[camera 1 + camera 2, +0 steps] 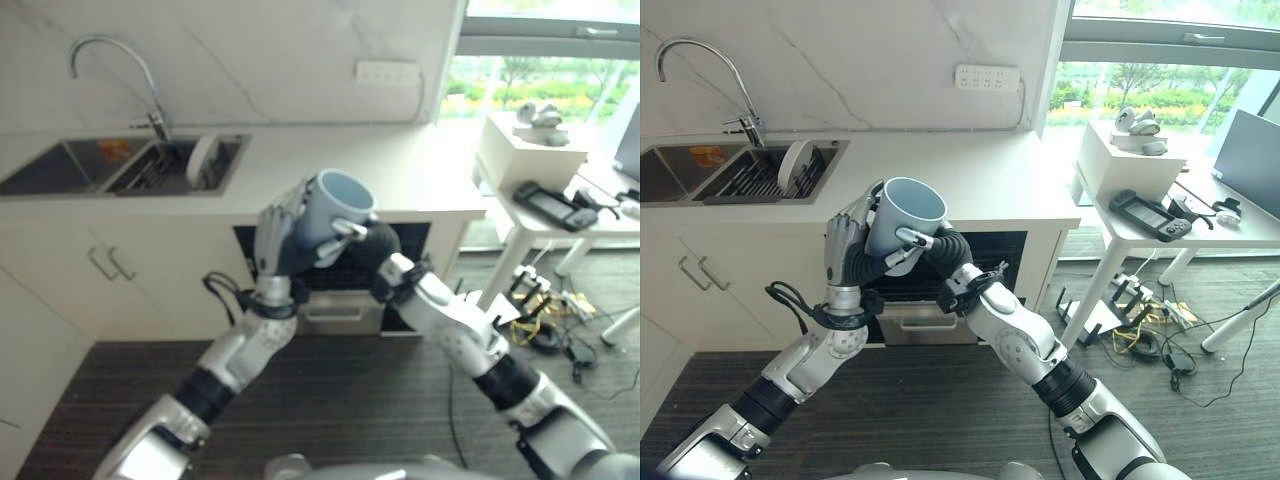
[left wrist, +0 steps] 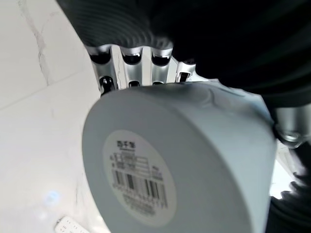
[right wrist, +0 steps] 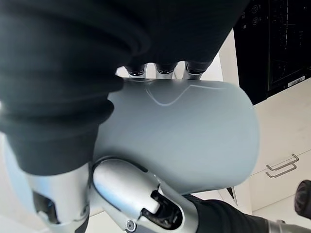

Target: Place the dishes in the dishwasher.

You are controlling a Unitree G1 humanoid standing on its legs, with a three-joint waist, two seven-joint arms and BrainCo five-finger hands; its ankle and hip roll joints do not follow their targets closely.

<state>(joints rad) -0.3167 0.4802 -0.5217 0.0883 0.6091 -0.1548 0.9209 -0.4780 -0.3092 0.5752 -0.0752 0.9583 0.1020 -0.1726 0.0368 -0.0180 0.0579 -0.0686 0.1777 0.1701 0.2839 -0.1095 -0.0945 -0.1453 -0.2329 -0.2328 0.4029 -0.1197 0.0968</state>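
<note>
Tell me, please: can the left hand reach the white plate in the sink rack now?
Probably not yet. The left hand clasps the mug, so it isn't free for the plate.

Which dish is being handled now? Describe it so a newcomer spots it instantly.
Start at the white counter with the sink, then look in front of its edge, above the dark dishwasher opening. There the left hand, with the open right hand beside it, holds a pale blue mug, its open mouth tilted up. Unlike the white plate in the sink, it is off any surface.
</note>
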